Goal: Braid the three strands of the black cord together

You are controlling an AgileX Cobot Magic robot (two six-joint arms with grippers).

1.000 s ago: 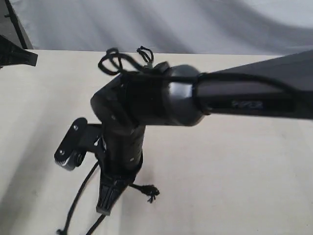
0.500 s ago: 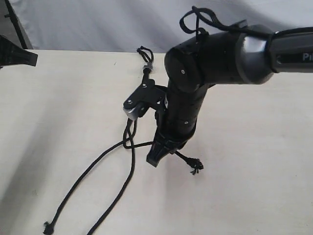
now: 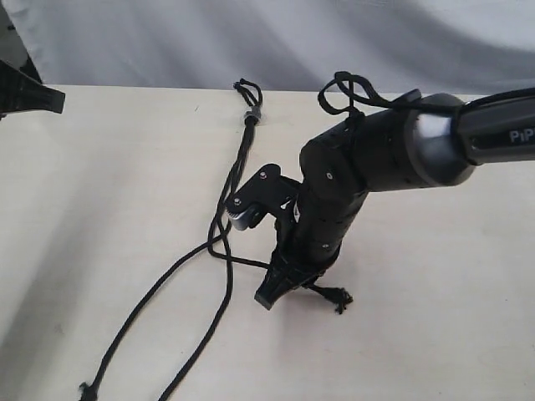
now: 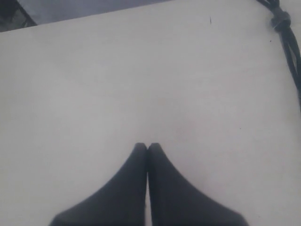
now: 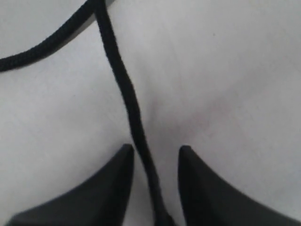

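The black cord lies on the pale table, its grey band [image 3: 252,111] at the far edge with short loops beyond it. Below the band the strands [image 3: 237,165] run twisted together, then part. Two of them trail to the front left [image 3: 142,305]. The third passes under my right gripper [image 3: 272,292] and ends in a frayed tip [image 3: 338,297]. In the right wrist view the right gripper [image 5: 155,151] is open, with this strand [image 5: 126,92] running between its fingers, untouched by either. My left gripper [image 4: 147,147] is shut on nothing over bare table, the band [image 4: 281,21] far off.
The right arm [image 3: 393,154] reaches in from the right, its looped cable [image 3: 351,90] on top and the wrist camera [image 3: 255,199] sticking out over the strands. A black part of the left arm [image 3: 25,93] sits at the far left edge. Grey cloth hangs behind the table.
The right arm swung from the front left to the right, and the third strand's frayed tip went with it. In the last half second the gripper dropped slightly toward the front.
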